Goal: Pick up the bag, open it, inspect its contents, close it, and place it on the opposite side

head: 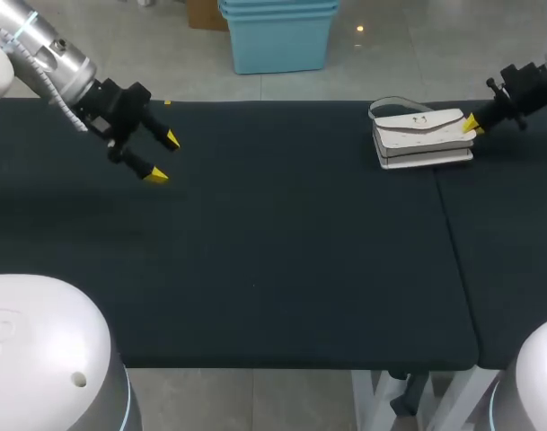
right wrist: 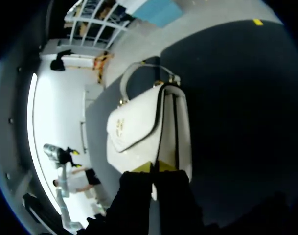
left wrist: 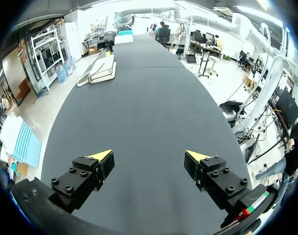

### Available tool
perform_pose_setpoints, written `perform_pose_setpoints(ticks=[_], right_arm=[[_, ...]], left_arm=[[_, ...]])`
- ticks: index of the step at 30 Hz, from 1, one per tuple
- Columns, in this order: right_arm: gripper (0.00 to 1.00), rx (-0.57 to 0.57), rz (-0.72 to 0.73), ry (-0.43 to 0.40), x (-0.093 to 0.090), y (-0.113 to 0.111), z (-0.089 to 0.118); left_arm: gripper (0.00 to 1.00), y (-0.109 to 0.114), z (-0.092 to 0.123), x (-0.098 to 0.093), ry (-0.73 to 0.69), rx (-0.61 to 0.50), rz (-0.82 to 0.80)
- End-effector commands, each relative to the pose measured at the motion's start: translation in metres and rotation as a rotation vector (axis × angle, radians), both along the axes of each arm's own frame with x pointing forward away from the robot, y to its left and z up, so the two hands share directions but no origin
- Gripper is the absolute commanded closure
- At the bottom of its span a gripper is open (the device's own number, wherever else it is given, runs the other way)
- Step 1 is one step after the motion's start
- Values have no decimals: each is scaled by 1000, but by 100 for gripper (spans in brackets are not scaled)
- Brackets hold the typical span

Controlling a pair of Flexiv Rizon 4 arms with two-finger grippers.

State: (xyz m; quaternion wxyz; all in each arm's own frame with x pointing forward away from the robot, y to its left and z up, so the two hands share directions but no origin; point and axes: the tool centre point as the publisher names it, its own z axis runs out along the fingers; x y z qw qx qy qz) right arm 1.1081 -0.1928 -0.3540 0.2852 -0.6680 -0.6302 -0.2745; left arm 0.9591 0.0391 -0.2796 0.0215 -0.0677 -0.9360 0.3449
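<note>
A white handbag [head: 423,137] with a flap and a thin handle [head: 394,105] lies on its side at the table's far right. My right gripper [head: 471,124] is shut, its yellow tips closed on the bag's right end. The right wrist view has the bag [right wrist: 139,122] just ahead of the gripper [right wrist: 154,167]; a thin edge is pinched. My left gripper [head: 163,158] hangs open over the far left of the table with nothing between its fingers. From the left wrist the bag [left wrist: 102,70] lies far ahead of the gripper [left wrist: 149,156].
A dark cloth covers the table [head: 282,251], with a seam [head: 453,242] running front to back near the right side, under the bag's right end. Nothing else lies on it.
</note>
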Motion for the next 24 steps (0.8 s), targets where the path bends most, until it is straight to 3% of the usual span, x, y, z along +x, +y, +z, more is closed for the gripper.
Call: perform_pose_setpoints(ticks=[1, 5, 14, 19, 24], right_arm=[[100, 26, 44, 81, -11, 17, -1], [100, 27, 13, 43, -45, 54, -1], [100, 45, -87, -23, -104, 109, -3], [100, 79, -201, -63, -125, 131, -8], [100, 70, -273, -136, -139, 153, 0]], left_arm=[[0, 0, -1, 1, -1, -3, 0], [0, 0, -1, 1, -1, -3, 0], [0, 0, -1, 1, -1, -3, 0], [0, 0, -1, 1, -1, -3, 0], [0, 0, -1, 1, -1, -3, 0]])
